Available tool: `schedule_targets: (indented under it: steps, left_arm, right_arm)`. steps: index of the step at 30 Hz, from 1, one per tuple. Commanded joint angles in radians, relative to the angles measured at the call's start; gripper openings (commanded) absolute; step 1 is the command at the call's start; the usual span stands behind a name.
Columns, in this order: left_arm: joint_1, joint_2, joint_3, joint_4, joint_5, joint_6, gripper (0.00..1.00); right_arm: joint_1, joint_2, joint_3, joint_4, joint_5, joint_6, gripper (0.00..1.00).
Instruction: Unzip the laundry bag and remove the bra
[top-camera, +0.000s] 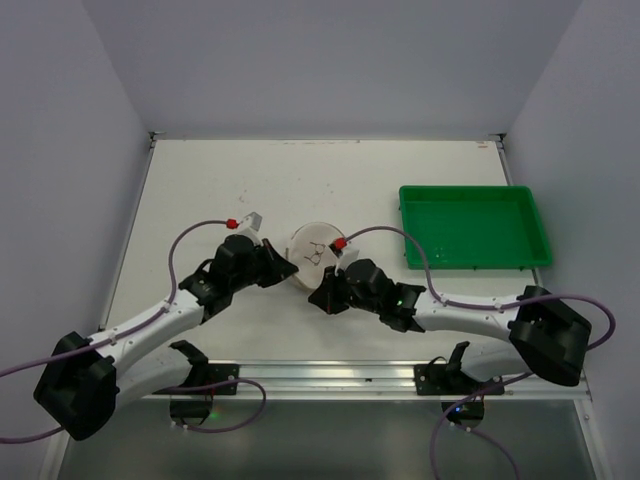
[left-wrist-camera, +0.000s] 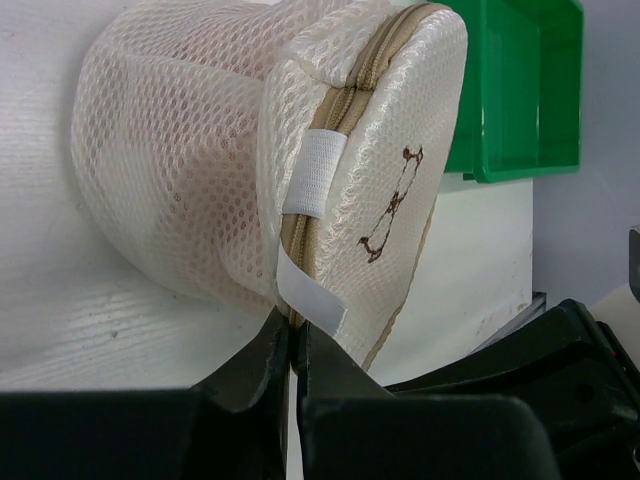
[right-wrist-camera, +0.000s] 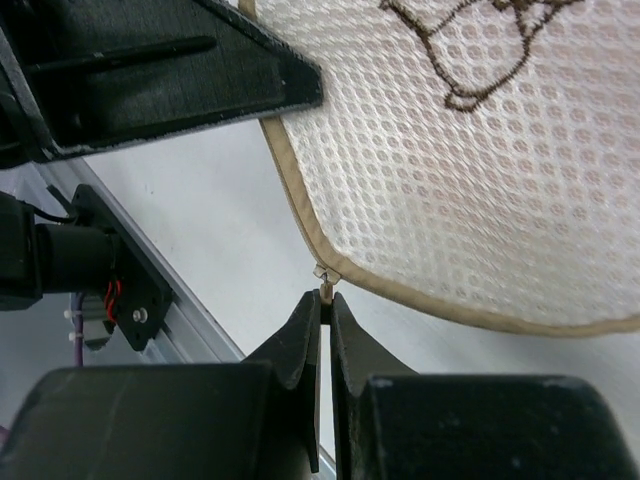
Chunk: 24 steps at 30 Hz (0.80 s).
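Observation:
The laundry bag (top-camera: 312, 253) is a round white mesh pouch with a beige zip rim and a small bra sketch on its flat face, lying mid-table between both arms. My left gripper (left-wrist-camera: 293, 335) is shut on the bag's beige zip rim (left-wrist-camera: 300, 240), just under a white fabric tab (left-wrist-camera: 311, 297). My right gripper (right-wrist-camera: 326, 300) is shut on the small metal zip pull (right-wrist-camera: 325, 276) at the bag's (right-wrist-camera: 480, 160) edge. The zip looks closed along the part that shows. The bra is hidden inside the mesh.
A green rectangular tray (top-camera: 472, 226) sits to the right of the bag, also at the top right of the left wrist view (left-wrist-camera: 520, 90). The metal rail (top-camera: 330, 378) with the arm bases runs along the near table edge. White walls enclose the table.

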Motion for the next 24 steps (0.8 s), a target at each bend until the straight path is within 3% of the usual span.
schedule_targets:
  steps: [1, 8, 15, 17, 18, 20, 21, 23, 24]
  left_arm:
    - [0.006, 0.015, 0.071, 0.009, -0.074, 0.091, 0.0]
    - [0.052, 0.122, 0.188, -0.072, -0.051, 0.283, 0.0]
    - [0.185, 0.213, 0.292, -0.06, 0.058, 0.406, 0.0]
    - [0.195, 0.216, 0.315, -0.095, 0.058, 0.418, 0.1]
    - [0.195, 0.213, 0.315, -0.103, 0.058, 0.418, 0.22]
    - [0.195, 0.19, 0.311, -0.124, 0.06, 0.401, 0.35]
    - [0.195, 0.181, 0.308, -0.134, 0.061, 0.378, 0.52]
    - [0.195, 0.138, 0.288, -0.167, 0.055, 0.348, 0.69]
    - [0.193, 0.122, 0.276, -0.177, 0.055, 0.313, 0.82]
  right_arm:
    - [0.008, -0.072, -0.047, -0.016, 0.033, 0.013, 0.0]
    - [0.008, -0.182, -0.119, -0.039, 0.058, 0.015, 0.0]
    - [0.009, -0.154, -0.075, -0.025, 0.038, 0.027, 0.0]
    - [0.008, -0.135, -0.052, -0.027, 0.035, 0.029, 0.0]
    - [0.008, -0.115, -0.029, -0.027, 0.032, 0.027, 0.0]
    - [0.008, -0.095, -0.007, -0.022, 0.03, 0.027, 0.0]
    - [0.009, -0.074, 0.011, -0.019, 0.029, 0.022, 0.0]
    - [0.008, -0.052, 0.032, -0.01, 0.029, 0.019, 0.0]
    - [0.008, -0.041, 0.051, -0.008, 0.027, 0.018, 0.0]
